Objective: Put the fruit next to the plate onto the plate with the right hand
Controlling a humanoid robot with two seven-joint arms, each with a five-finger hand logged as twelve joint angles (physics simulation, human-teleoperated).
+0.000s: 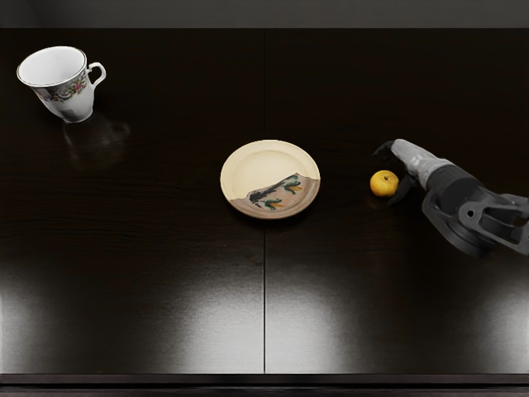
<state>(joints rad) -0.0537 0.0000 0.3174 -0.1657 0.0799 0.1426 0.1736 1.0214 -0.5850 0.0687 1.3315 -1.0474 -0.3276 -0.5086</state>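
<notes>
A small yellow fruit [383, 183] lies on the dark table, to the right of a cream plate [269, 178] with a brown rim band and a green painted motif. My right hand [394, 172] comes in from the right edge and sits right beside the fruit, its dark fingers [385, 150] curving around the fruit's upper and right sides. Whether the fingers press on the fruit is not clear. The fruit rests on the table, a little apart from the plate.
A white teacup [60, 81] with a floral band stands tilted at the far left back. A seam runs down the middle of the dark glossy table [165, 273].
</notes>
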